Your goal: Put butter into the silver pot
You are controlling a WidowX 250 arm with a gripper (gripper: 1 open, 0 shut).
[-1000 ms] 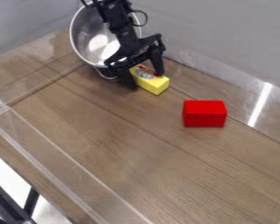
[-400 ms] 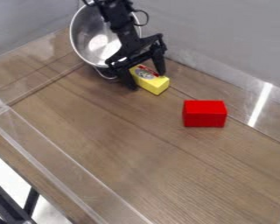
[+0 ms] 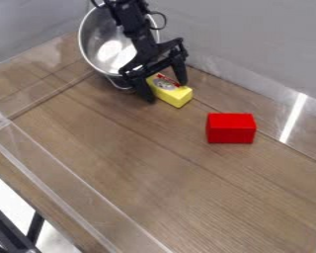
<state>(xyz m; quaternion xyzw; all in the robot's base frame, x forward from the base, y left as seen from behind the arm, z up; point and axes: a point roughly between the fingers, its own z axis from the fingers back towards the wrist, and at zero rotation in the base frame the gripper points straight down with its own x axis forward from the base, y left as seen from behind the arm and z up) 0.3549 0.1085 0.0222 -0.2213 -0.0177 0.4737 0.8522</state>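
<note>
Straddling the near end of the yellow butter block (image 3: 172,92), or close to it, the black gripper (image 3: 155,82) appears spread, its fingers at either side; the block lies on the wooden table (image 3: 134,148) at twelve o'clock, its long axis running from about ten to four; the silver pot (image 3: 106,42) stands just beyond, toward eleven o'clock.

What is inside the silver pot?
Inside the silver pot, only bare shiny wall shows; the gripper and arm cover part of the opening, so the rest cannot be seen.
</note>
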